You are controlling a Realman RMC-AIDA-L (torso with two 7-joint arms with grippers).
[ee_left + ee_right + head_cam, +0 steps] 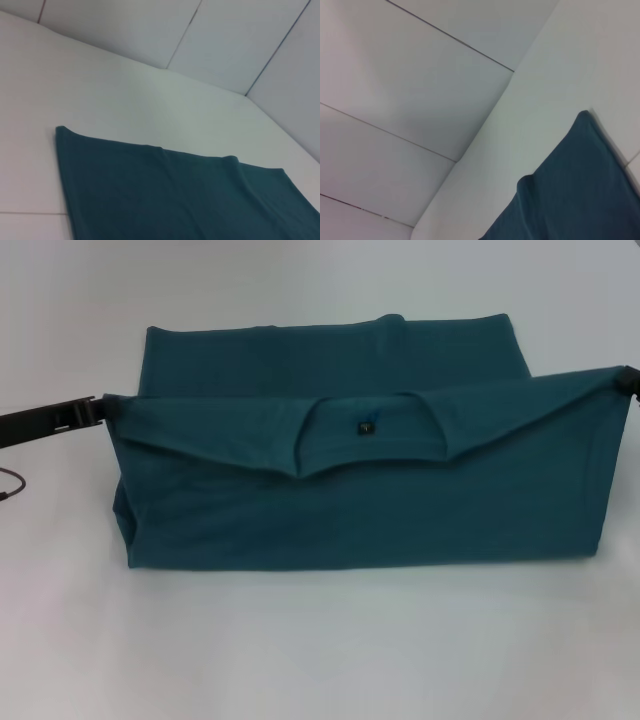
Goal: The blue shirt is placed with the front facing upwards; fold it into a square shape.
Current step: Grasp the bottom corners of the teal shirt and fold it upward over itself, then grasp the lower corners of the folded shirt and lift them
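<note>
The blue shirt [360, 510] lies in the middle of the white surface [320, 650], long from side to side, with the collar edge [368, 430] lifted. I see my left end effector [98, 412] clamped on its left corner and my right end effector [626, 380] clamped on its right corner. The loose far half lies straight ahead of both, so I think they must carry the edge forward together.

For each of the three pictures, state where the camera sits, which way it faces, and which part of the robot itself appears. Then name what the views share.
Head view: on the head, facing forward and down at the blue shirt; left gripper and right gripper grip its raised corners.
Left wrist view: on the left wrist, facing across the shirt's far edge to the wall; no robot part.
Right wrist view: on the right wrist, facing wall and shirt corner; no robot part.
Shared: the shirt.
</note>
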